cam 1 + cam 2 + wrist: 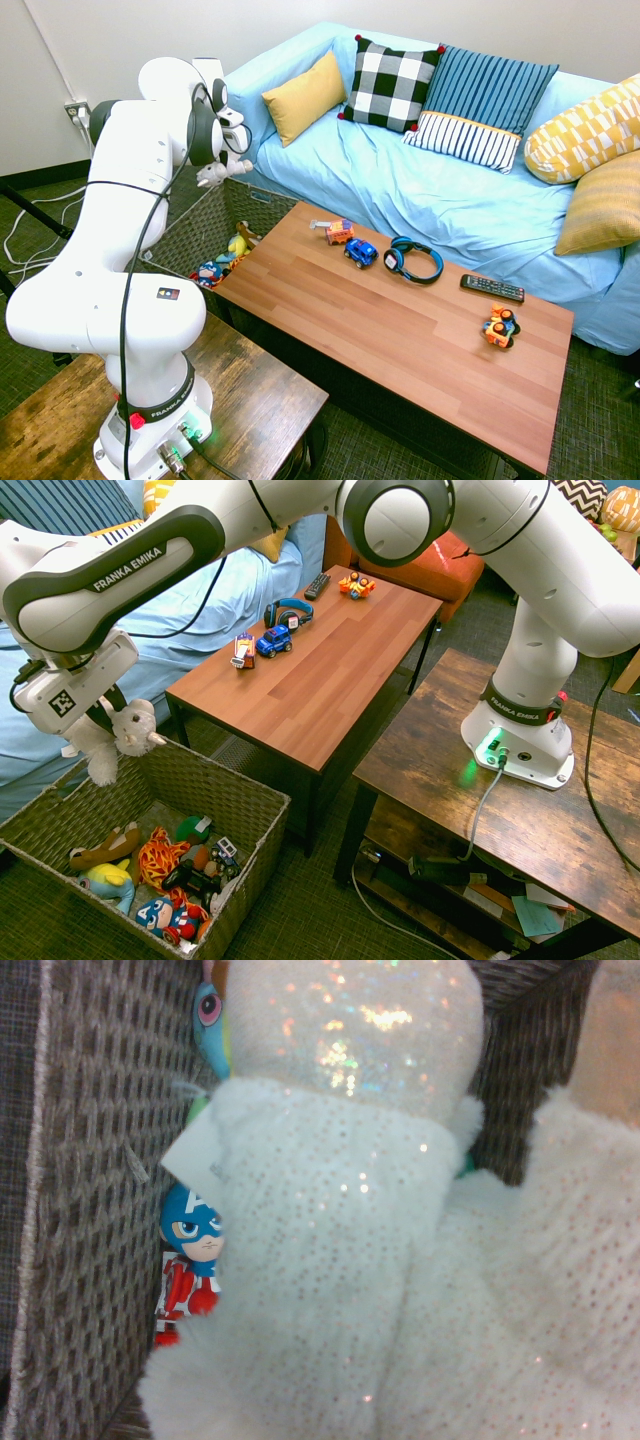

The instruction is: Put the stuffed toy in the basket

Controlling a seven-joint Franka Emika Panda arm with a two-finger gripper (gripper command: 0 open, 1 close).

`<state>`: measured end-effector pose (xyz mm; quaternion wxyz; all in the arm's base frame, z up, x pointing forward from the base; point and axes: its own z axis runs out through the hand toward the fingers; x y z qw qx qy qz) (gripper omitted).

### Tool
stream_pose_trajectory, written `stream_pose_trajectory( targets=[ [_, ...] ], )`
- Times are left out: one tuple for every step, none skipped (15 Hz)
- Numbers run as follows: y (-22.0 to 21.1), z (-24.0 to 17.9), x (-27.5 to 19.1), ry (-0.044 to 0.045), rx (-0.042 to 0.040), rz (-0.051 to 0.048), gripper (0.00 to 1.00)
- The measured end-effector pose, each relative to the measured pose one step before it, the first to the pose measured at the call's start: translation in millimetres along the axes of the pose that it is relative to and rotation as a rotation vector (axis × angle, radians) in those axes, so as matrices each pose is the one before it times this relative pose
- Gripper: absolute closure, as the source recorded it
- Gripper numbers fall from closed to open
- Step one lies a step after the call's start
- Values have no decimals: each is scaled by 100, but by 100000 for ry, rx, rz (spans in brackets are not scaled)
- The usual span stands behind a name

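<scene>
The gripper [108, 708] is closed on the stuffed toy [100, 750], pinching the white plush between its fingers, and the toy hangs over the sofa side of the basket [245, 805], above the things lying inside. In the second exterior view its head is toward the coffee table [300, 690], a narrow pale point sticking out that way and slightly down, while a floppy part dangles below toward the basket. The long axis is hard to settle — the soft body is bunched and folded, so no single straight line runs through it. The fingertips are largely masked by dark finger parts and fur, and the exact spot they grip cannot be made out. In the first exterior view the toy is small and pale beside the hand, and the arm [135, 215] and the near table edge hide part of the basket. The wrist view shows what neither outer one does: sparkly dots on the fur, a shinier patch, and a white tag [195, 1155] by the body. There the plush covers much of the basket's inside, leaving a red-and-blue masked figure [195, 1235] and part of a big-eyed toy [210, 1025] peeking out. Only the second exterior view shows the orange stringy bundle [162, 858] plainly, near a yellow-and-blue toy [108, 880].
</scene>
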<state>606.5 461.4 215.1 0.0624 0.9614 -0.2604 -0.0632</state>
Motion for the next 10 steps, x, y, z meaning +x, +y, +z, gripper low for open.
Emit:
stream_pose_trajectory(
  targets=[
    [-96, -146, 20, 7, 97, 14, 0],
    [-77, -58, -3, -74, 127, -19, 0],
    [-54, 23, -29, -76, -30, -50, 0],
    [-63, 57, -103, -151, -129, -146, 0],
    [-75, 16, -113, -183, -120, -158, 0],
    [-88, -75, -174, -67, -111, -220, 0],
    [-97, -126, -170, -5, 48, -217, 0],
    [-65, -71, -142, -27, -99, -176, 0],
    [-30, 34, -104, -148, -140, -137, 0],
    [-22, 95, -88, -227, -188, -125, 0]
  ],
)
